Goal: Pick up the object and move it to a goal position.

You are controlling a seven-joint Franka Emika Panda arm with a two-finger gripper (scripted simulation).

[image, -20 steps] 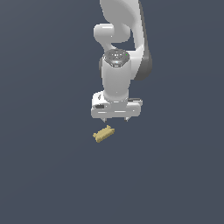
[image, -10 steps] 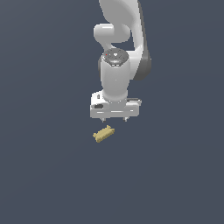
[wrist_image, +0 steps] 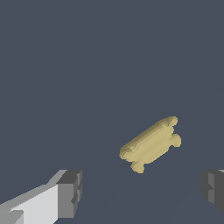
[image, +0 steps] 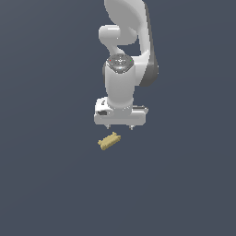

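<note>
One tan block (image: 109,141) unmoved on the floor, end effector (image: 120,127) spread, slightly rotated since earlier

Flat even render lighting, dim grey backdrop, edges sharp, shadows seemingly faint

The arm is reaching down from the top of the exterior view, with the gripper (image: 120,126) hanging at its lower end over the flat ground (image: 46,184). The object (image: 109,141) is lying on the ground just below the gripper and slightly toward the exterior view's left, apart from the fingertips and set at a slant. In the wrist view the object (wrist_image: 151,143) is lying between and beyond the two fingers (wrist_image: 70,194), which are standing wide apart, touching neither.
</note>
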